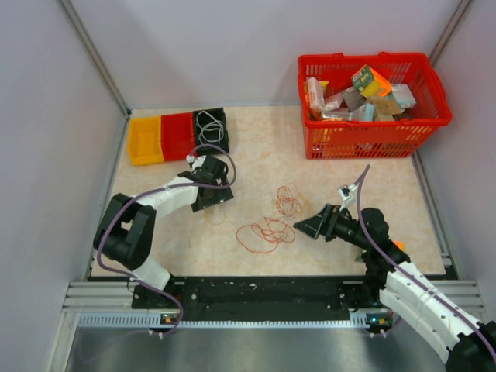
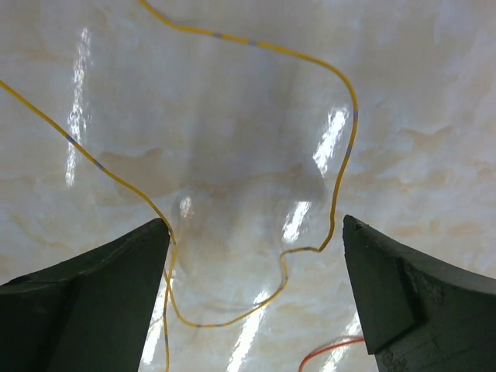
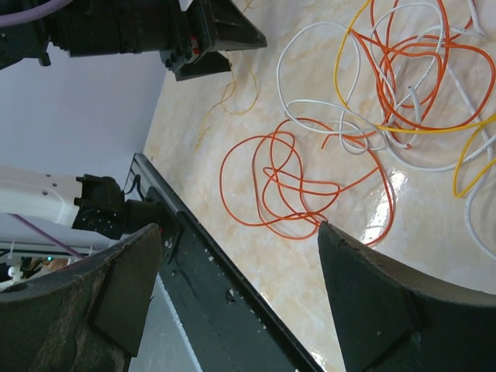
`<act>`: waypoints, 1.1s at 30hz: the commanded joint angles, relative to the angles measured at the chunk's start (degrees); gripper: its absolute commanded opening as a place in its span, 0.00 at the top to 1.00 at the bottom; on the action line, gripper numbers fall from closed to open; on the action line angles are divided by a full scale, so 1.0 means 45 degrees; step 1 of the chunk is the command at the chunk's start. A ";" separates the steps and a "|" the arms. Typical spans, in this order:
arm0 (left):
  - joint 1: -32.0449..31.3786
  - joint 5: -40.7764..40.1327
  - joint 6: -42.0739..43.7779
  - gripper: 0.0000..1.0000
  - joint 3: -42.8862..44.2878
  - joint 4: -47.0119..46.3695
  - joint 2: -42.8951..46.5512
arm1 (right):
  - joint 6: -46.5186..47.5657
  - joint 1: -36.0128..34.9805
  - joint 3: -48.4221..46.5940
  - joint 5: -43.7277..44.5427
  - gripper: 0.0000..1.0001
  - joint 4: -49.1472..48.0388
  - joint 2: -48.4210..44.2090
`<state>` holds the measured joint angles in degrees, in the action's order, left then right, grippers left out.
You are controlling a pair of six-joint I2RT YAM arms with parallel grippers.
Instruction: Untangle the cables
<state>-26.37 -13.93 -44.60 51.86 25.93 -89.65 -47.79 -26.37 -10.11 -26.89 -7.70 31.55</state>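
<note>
The cables [image 1: 273, 221] lie snarled in the middle of the table: orange loops [image 3: 287, 182], white loops [image 3: 325, 116] and a yellow strand [image 3: 465, 155]. A separate thin yellow cable [image 2: 341, 155] lies flat on the table under my left gripper [image 2: 256, 225], which is open; the strand runs close past its left fingertip [image 2: 147, 248] without being pinched. In the top view my left gripper [image 1: 213, 194] hangs left of the snarl. My right gripper [image 1: 310, 226] is open, raised at the snarl's right edge, with nothing between its fingers [image 3: 240, 225].
Yellow [image 1: 145, 139], red [image 1: 178, 133] and black [image 1: 221, 116] bins stand at the back left; the black one holds a white coil [image 1: 208, 126]. A red basket [image 1: 372, 139] of boxes fills the back right. A black rail [image 1: 256, 288] runs along the near edge.
</note>
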 commanded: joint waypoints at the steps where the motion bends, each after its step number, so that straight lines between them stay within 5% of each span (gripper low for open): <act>1: -0.0096 -0.1531 0.0359 0.02 0.1073 0.0370 -0.1053 | 0.0073 0.0060 -0.0195 -0.0117 0.19 -0.0495 -0.0077; 9: -0.0136 -0.1961 0.0536 0.03 0.1094 0.0428 -0.1465 | 0.0093 0.0060 -0.0117 -0.0058 0.19 -0.0592 -0.0019; 13: -0.0136 -0.2001 0.0692 0.16 0.1152 -0.0038 -0.1465 | 0.0132 0.0060 -0.0136 -0.0078 0.19 -0.0670 0.0234; 19: -0.0097 -0.2314 0.0789 0.62 0.1231 -0.0489 -0.1447 | 0.0034 0.0079 -0.0233 -0.0195 0.19 -0.0750 0.0431; 21: -0.0058 -0.2372 0.0906 0.94 0.1094 -0.0606 -0.0941 | 0.0034 0.0079 -0.0292 -0.0176 0.19 -0.0613 0.0256; 22: -0.0039 -0.2469 0.1023 1.00 0.1036 -0.0626 -0.0667 | 0.0073 0.0079 -0.0312 -0.0156 0.19 -0.0535 0.0216; 30: 0.1971 -0.0070 0.2370 1.00 0.1345 -0.1660 0.1579 | 0.0367 0.0079 -0.0391 -0.0039 0.19 -0.0396 0.0196; 33: 0.2596 -0.0418 0.2567 1.00 0.2203 -0.1661 0.1913 | 0.0366 0.0060 -0.0351 -0.0078 0.19 -0.0475 0.0274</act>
<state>-17.78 -17.30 -35.97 56.58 22.15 -84.38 -47.11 -26.37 -10.17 -27.11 -7.68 32.71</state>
